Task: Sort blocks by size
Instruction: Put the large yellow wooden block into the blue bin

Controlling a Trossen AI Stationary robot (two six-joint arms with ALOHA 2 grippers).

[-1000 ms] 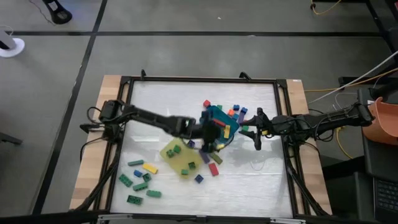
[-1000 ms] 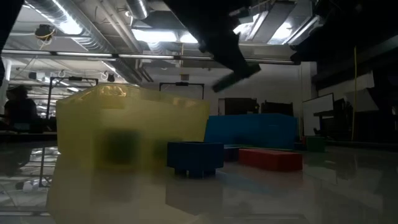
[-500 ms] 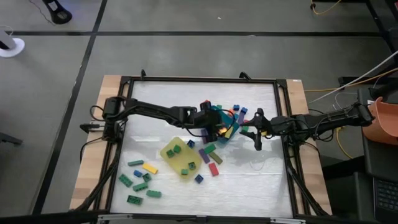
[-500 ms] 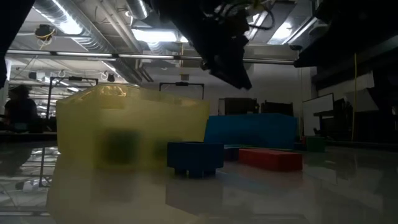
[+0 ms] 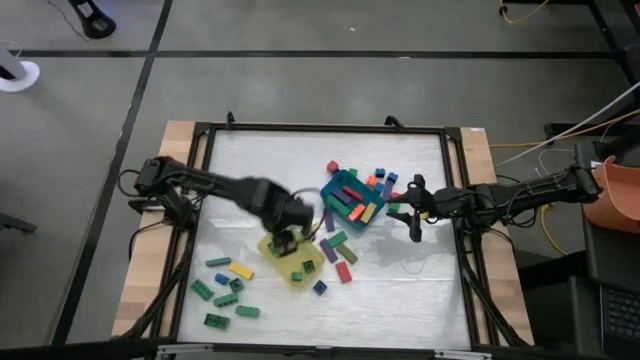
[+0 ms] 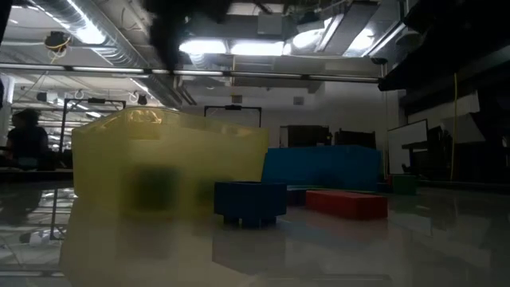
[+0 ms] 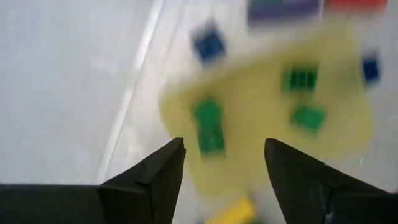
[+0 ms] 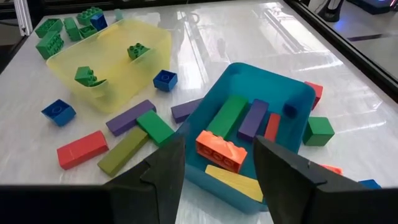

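The blocks [image 5: 340, 240] lie scattered about the middle of the white table [image 5: 400, 290]. Long bars, green, purple, red and yellow with an orange brick, fill the teal-blue tray [image 8: 292, 102] just toward 1 o'clock of the table's centre. Small green cubes sit in the yellow tray [image 5: 292, 262], which lies at 7 o'clock of the teal one. Between and beside the two trays lie loose purple, green, olive and red bars and a few blue cubes [image 8: 165, 79]. A further cluster of green bricks with one yellow bar [image 5: 241, 270] lies toward 8 o'clock, near the table's front left corner. More small pieces are strewn at 12 to 2 o'clock of the teal tray.

The left gripper [image 5: 285, 238] hangs over the yellow tray's far edge, its fingers [image 7: 155, 174] spread wide with nothing between them; the green cubes show below the gap. The right gripper [image 5: 414, 218] waits at 3 o'clock of the teal tray, its fingers [image 8: 165, 168] parted and empty.

The tabletop is glossy white, framed by a black rail on a pale wooden base [image 5: 150, 230], and stands on a grey floor with dark seams. In the low view the yellow tray looms close, with a blue cube [image 6: 249, 202] and a red bar [image 6: 347, 203] beside it. Beyond are ceiling strip lights, ducts and a person [image 6: 28, 139] far off at 9 o'clock.
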